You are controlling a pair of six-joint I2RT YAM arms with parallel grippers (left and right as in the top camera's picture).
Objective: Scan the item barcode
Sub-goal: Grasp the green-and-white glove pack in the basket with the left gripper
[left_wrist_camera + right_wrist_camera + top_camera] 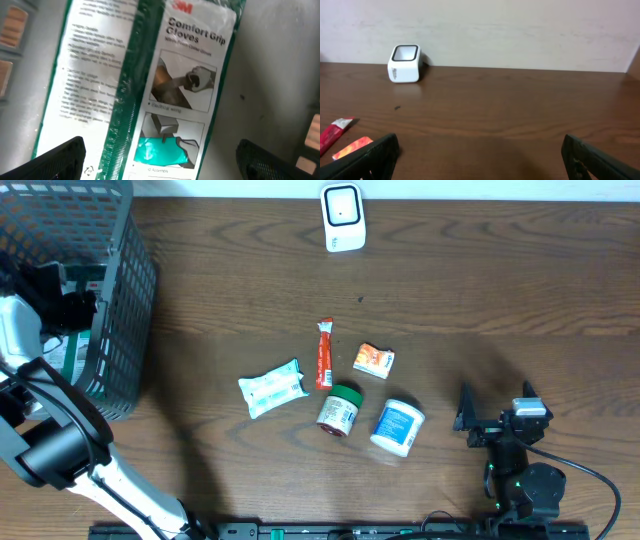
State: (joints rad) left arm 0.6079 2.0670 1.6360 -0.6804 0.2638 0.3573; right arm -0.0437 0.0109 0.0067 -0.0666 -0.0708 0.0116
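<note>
Soft light is shining on the table [500, 280]; the glove packet [150, 90] is looking blurry and glaring.

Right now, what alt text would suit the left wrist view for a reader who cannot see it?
A green-and-white 3M Comfort Grip Gloves package fills the view, tilted, with its printed text and photos facing the camera. The open left gripper hangs in front of it, dark fingertips at the bottom corners.

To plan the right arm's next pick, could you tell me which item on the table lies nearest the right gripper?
The white tub with the blue label: it lies rightmost, closest to the right gripper, beside the green-lidded jar.
</note>
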